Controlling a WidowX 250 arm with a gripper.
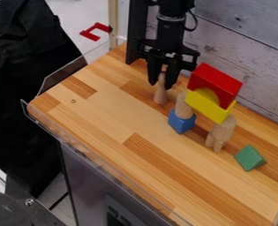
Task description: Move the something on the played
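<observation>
A: What lies nearest to us on the table [111, 119]?

B: Towards the right, a green triangular block [250, 158] lies by itself, well apart from the gripper. We see nothing leaning on it, so we judge it has no part in the build beside it.

A: And a little farther back?

B: We find a small bridge. On the right, a split-legged wooden block [222, 132] stands as one support. On the left, a wooden cylinder [183, 106] stands on a blue block [182, 121], probably to gain height. A yellow block [208, 107] lies across both, and on it sits a red arch [216, 83]. Because the span rests on two separate supports, we think a knock to either could bring it down.

A: Where is the piece to be moved?

B: The wording is garbled, but we take it to be the wooden peg [160, 94], upright beyond the cylinder and near it. The black gripper [161, 84] hangs over it, its tips pinching the slim upper part, which seems a sensible place to grip. The base touches the table, but we cannot tell where the peg should go. We would lift it clear of the bridge first.
</observation>
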